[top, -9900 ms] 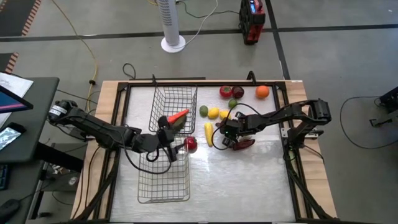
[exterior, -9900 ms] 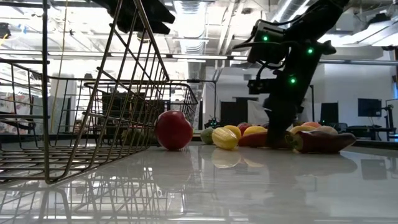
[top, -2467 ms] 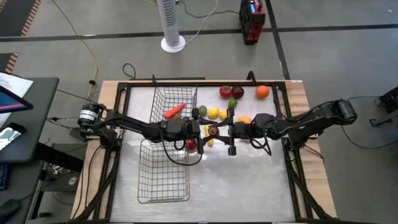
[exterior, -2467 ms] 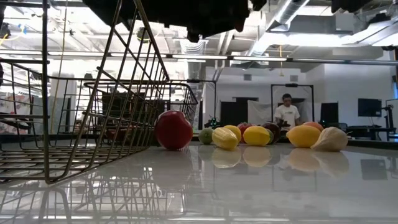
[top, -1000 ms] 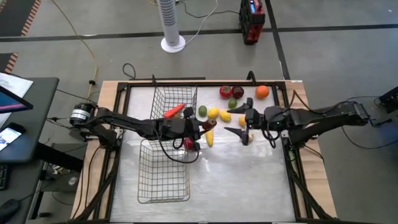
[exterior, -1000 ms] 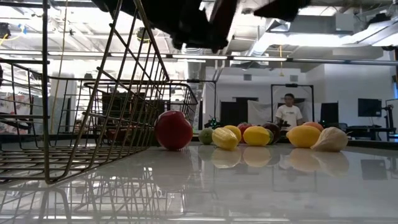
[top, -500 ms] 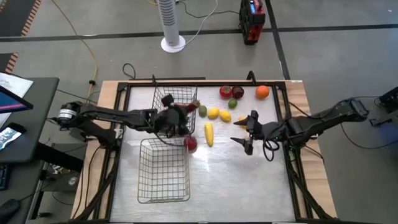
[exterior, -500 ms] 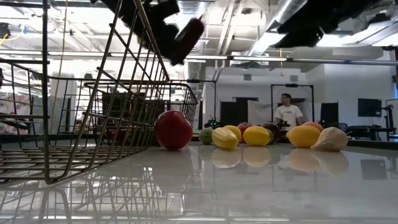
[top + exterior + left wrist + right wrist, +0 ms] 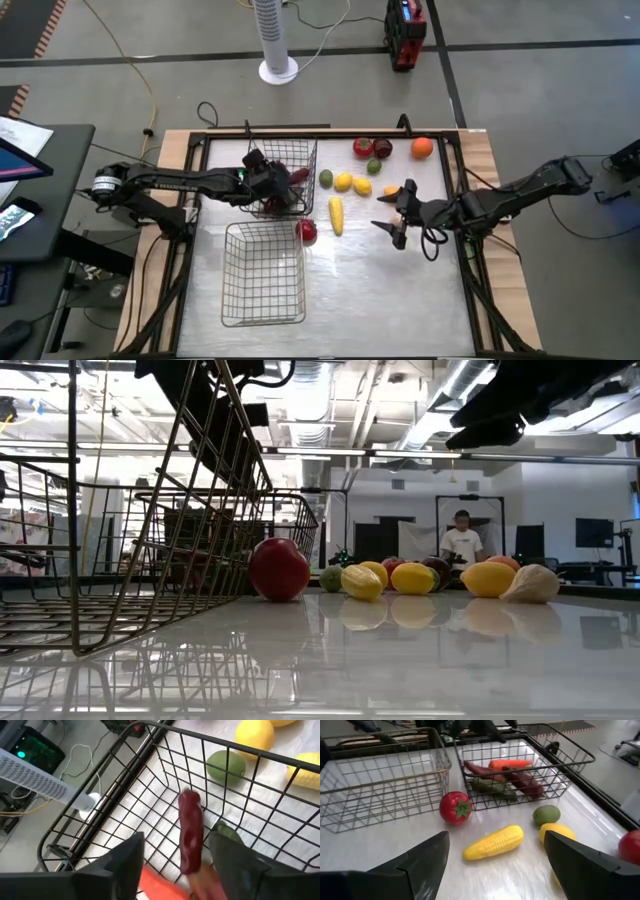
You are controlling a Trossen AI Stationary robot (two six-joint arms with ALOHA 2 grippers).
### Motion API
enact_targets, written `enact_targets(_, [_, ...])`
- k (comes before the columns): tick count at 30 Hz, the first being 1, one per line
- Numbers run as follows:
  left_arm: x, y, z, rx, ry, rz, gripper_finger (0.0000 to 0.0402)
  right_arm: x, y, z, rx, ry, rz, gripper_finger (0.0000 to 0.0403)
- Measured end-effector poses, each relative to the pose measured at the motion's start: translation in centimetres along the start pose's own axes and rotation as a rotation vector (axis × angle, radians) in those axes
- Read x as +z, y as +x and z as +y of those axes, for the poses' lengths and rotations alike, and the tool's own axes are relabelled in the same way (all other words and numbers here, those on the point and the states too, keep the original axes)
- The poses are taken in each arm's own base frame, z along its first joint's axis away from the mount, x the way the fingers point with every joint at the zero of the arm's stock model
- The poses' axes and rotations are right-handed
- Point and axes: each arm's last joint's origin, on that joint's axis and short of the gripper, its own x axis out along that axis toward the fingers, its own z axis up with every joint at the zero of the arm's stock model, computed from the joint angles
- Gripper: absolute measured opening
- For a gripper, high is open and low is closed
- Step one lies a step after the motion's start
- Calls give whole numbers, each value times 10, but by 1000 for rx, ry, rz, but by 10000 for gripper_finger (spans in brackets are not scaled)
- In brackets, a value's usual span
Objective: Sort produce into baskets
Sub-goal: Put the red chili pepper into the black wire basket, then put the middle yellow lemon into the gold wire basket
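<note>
The left tool (image 9: 275,185) hangs over the far basket (image 9: 258,150), its fingers (image 9: 125,865) spread wide and gripping nothing. Under it in that basket lie a dark red pepper (image 9: 190,837), an orange carrot (image 9: 509,764) and a green cucumber (image 9: 492,787). At 6 o'clock from it stands the near basket (image 9: 262,318), whose wire floor shows bare in the high view.

The rest of the produce lies on the white table (image 9: 380,290). A tomato (image 9: 306,231) sits just beside the near basket's far right corner, at about 1 o'clock from that basket's middle, with the corn (image 9: 336,214) at 2 o'clock from the tomato. A lime (image 9: 326,178) and two lemons (image 9: 344,181) form a row at 12 o'clock from the corn. At the table's far edge are a red bell pepper, a dark red apple, another lime (image 9: 374,166) and an orange (image 9: 422,148).

The right tool (image 9: 393,212) hovers above the table at 3 o'clock from the corn, well apart from it, its fingers (image 9: 427,855) splayed and empty.
</note>
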Motion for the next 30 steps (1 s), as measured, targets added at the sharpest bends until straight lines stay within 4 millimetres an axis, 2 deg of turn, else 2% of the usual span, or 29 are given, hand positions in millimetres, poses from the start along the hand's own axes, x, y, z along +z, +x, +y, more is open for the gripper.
enact_targets(5, [4, 0, -1, -18, -23, -30, 254, 0, 6, -8, -49, 19, 12, 352])
enact_targets(14, [25, -13, -17, -145, -19, -252, 257, -15, 44, -25, -201, 2, 157, 352])
enact_targets(20, [31, -22, -25, -172, 10, -341, 258, -29, 76, -49, -286, -10, 275, 352])
enact_targets(26, [31, -22, -26, -191, 16, -344, 258, -32, 102, -77, -246, -7, 279, 352])
enact_targets(30, [31, -22, -26, -193, 17, -343, 258, -38, 116, -92, -279, -56, 291, 352])
